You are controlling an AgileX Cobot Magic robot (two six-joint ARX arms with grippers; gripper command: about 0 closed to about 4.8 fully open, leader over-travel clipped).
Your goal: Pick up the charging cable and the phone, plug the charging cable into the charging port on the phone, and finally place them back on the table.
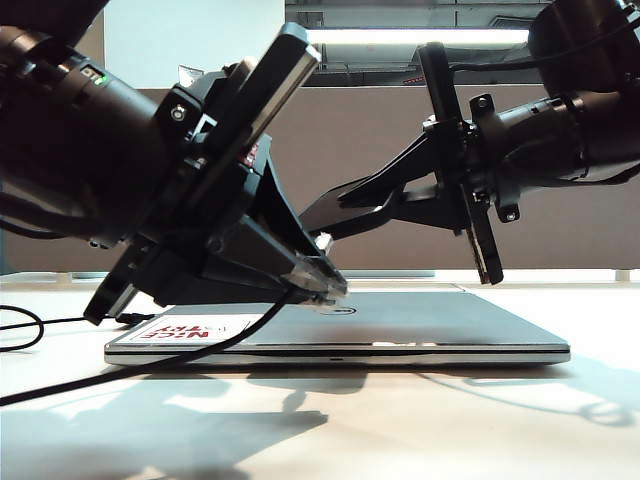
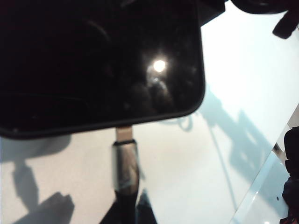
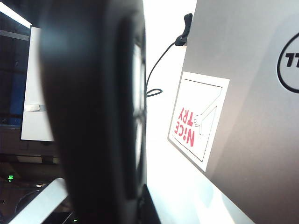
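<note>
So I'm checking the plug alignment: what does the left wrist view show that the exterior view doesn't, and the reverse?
Only the left wrist view shows the silvery plug meeting the phone at its short edge, the tip at the charging port; whether it is fully seated cannot be told. Only the exterior view shows the silver Dell laptop, its red-lettered sticker, and both arms over it. Both show the charging cable gripped by the left gripper, and the white table.

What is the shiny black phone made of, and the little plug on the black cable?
The flat black phone looks like glossy glass: a lamp glints on its face, though it could be polished plastic. The small silvery plug on the black charging cable looks like brushed metal, with streaky grey reflections. The left gripper holds it at the phone's edge.
</note>
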